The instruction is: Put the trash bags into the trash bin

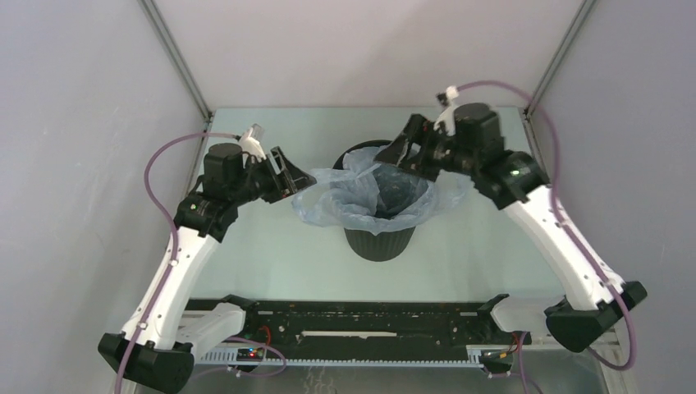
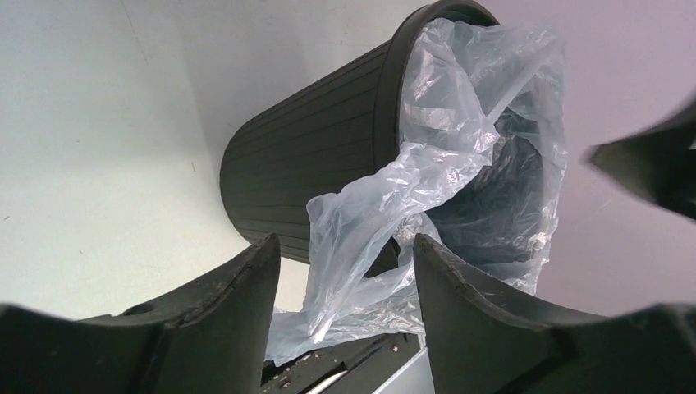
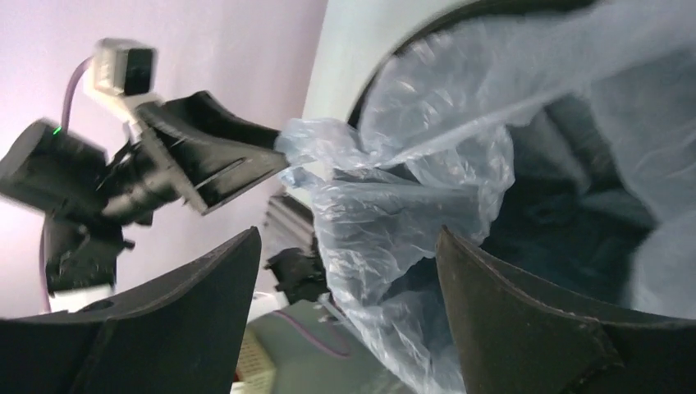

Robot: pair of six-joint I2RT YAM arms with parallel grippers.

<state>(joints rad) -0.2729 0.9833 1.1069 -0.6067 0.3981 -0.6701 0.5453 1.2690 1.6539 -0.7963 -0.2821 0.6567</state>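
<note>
The black ribbed trash bin stands upright mid-table. The pale blue film bag sits in its mouth and spills over the rim, mostly to the left and front. My left gripper is at the bag's left edge with its jaws apart. In the left wrist view, bag film hangs between the open fingers beside the bin. My right gripper is over the bin's back rim, open. In the right wrist view, the bag lies between its jaws, and the bag's corner touches the left gripper's tip.
A black rail runs along the near edge between the arm bases. Grey enclosure walls close in the left, right and back of the pale table. The bin stands a little in front of the table's middle.
</note>
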